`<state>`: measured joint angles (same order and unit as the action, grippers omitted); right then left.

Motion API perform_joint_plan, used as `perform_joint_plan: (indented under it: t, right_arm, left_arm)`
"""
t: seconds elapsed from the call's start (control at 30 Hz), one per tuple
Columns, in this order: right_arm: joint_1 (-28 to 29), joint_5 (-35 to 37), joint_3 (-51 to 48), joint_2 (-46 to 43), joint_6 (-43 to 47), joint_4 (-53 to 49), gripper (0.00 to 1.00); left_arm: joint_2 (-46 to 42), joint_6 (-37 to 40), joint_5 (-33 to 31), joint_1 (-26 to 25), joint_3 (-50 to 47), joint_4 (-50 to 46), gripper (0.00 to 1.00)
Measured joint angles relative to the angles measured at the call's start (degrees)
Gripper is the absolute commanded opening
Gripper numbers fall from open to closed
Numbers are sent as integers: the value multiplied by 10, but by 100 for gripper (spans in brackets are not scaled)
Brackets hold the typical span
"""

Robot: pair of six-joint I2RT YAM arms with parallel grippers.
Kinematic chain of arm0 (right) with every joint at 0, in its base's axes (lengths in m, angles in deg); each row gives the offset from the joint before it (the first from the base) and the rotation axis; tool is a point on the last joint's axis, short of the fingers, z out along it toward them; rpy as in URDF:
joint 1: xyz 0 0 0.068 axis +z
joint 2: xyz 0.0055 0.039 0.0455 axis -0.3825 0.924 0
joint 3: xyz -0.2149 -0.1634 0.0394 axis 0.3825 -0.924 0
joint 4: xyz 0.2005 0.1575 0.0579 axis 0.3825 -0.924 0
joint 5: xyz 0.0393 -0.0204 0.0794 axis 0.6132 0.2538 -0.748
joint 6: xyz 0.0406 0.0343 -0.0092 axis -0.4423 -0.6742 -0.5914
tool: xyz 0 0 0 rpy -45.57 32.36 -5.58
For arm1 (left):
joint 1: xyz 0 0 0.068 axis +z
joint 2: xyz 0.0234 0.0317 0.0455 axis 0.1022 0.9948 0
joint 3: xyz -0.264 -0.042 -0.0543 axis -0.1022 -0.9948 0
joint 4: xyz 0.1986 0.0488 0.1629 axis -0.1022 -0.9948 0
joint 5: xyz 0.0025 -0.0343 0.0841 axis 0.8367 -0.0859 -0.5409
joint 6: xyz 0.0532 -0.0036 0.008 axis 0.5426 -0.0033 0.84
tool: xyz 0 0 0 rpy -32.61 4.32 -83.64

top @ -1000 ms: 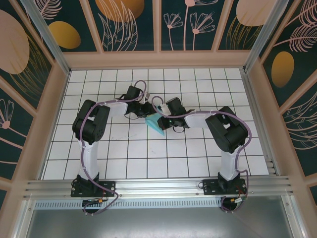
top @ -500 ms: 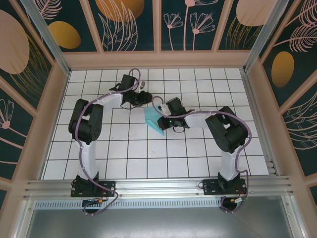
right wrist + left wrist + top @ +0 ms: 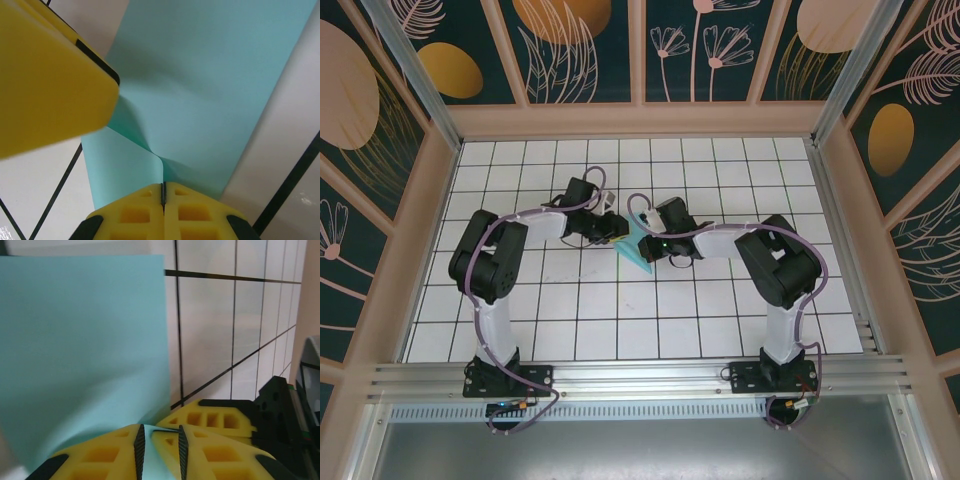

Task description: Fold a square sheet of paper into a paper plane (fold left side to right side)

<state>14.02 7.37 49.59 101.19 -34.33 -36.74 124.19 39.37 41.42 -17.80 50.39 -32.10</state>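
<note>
Now that the left gripper [image 3: 161,432] has returned to the square sheet of paper [image 3: 80,340], narrow jaws straddle its edge; the right gripper [image 3: 163,190] pinches it mid-table, so folding can resume.

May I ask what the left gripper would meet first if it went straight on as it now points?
The left gripper would first meet the square sheet of paper, right at its fingertips; the right gripper probably sits just beyond.

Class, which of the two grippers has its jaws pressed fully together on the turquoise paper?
The right gripper: its jaws meet, pinching the square sheet of paper. The left gripper shows a gap between its jaws.
</note>
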Motion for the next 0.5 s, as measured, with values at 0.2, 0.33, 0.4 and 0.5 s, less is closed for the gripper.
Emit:
perform_joint_plan:
  t: [0.2,0.33,0.4,0.5]
  right_arm:
    - [0,0,-1,0,0,2,0]
    - [-1,0,-1,0,0,2,0]
    - [0,0,-1,0,0,2,0]
    - [0,0,-1,0,0,2,0]
  left_arm:
    - [-2,-13,-4,-8,-12,19,27]
    - [-9,-17,-12,-9,-20,20,26]
    - [-11,-17,-14,-11,-20,22,26]
    - [-15,-18,-14,-17,-20,22,26]
